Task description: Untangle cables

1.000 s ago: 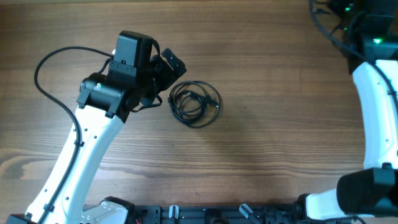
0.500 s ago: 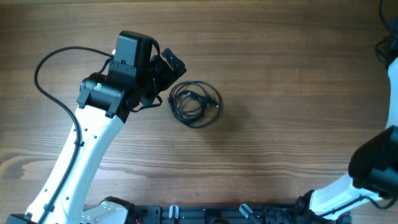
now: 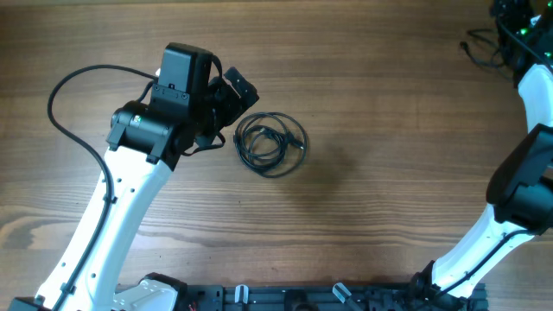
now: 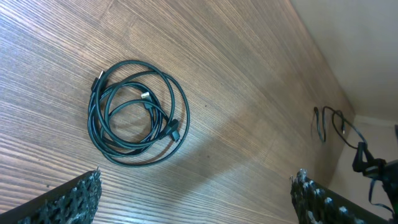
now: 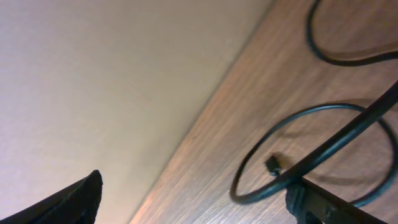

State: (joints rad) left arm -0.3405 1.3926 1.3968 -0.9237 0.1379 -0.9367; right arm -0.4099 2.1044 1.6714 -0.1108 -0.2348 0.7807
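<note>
A small coil of thin black cables [image 3: 270, 144] with little plug ends lies on the wooden table, just right of my left gripper [image 3: 229, 112]. In the left wrist view the coil [image 4: 134, 112] sits ahead of my left gripper [image 4: 196, 199], whose jaws stand wide apart and empty. Another thin black cable [image 3: 479, 47] lies loose at the back right corner, also seen far off as a thin cable [image 4: 329, 124]. My right gripper [image 5: 199, 205] is open above that cable's loop [image 5: 311, 155]; a strand runs past its right finger [image 5: 336, 205].
The wooden table [image 3: 389, 173] ends close to the right gripper, and its edge [image 5: 205, 118] shows in the right wrist view. Thick black wires [image 3: 65, 95] loop from the left arm. A dark rail [image 3: 285, 298] runs along the front edge.
The right arm has swung along the table's back right edge and its gripper has opened, with a loose cable now lying there. The left arm and the coil have not moved.
</note>
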